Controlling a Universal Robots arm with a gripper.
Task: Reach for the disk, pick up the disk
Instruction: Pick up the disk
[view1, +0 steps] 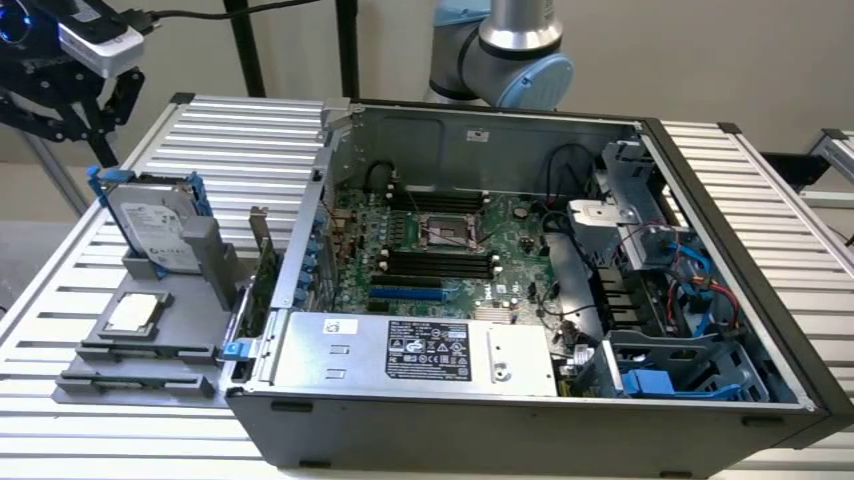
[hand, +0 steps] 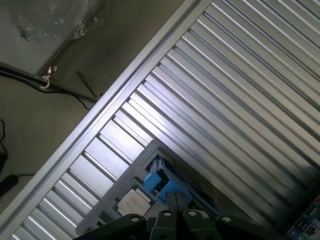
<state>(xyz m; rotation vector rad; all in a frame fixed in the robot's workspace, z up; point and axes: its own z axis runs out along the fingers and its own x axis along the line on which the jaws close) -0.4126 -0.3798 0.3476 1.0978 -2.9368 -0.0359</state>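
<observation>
The disk (view1: 150, 222) is a silver-grey drive with a white label and blue rails. It stands upright in a grey holder (view1: 147, 345) at the exterior view's left, on the ribbed table. My gripper (view1: 96, 122) hangs above and behind it, apart from it, near the table's far left corner. In the wrist view the disk's blue-railed top edge (hand: 159, 181) lies just beyond my gripper (hand: 175, 204), whose fingers are pressed together with nothing between them.
A small square silver chip (view1: 134, 312) (hand: 131, 201) lies flat on the holder in front of the disk. An open computer case (view1: 534, 300) takes up the table's middle, with a silver power supply (view1: 414, 350) at its front. The ribbed table's edge (hand: 85, 125) runs beside the holder.
</observation>
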